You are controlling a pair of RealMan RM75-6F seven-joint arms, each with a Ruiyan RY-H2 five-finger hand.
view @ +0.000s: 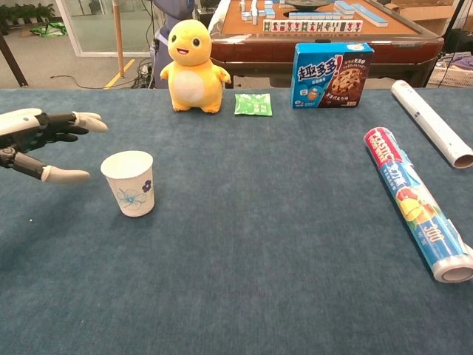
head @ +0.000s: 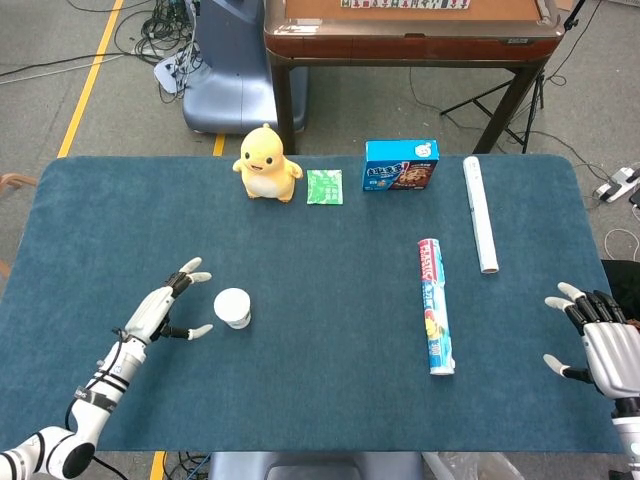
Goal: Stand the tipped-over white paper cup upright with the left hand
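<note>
The white paper cup (head: 233, 308) (view: 130, 183) stands upright on the blue cloth, mouth up, a small blue flower print on its side. My left hand (head: 165, 310) (view: 41, 140) is just to the left of it, fingers spread apart, a small gap between fingertips and cup, holding nothing. My right hand (head: 598, 343) hovers over the table's right edge with fingers spread and nothing in it; the chest view does not show it.
At the back stand a yellow plush duck (head: 267, 163), a green sachet (head: 324, 186) and a blue cookie box (head: 400, 165). A white roll (head: 480, 226) and a colourful wrap roll (head: 434, 305) lie on the right half. Table edges frame the blue cloth (head: 330, 400).
</note>
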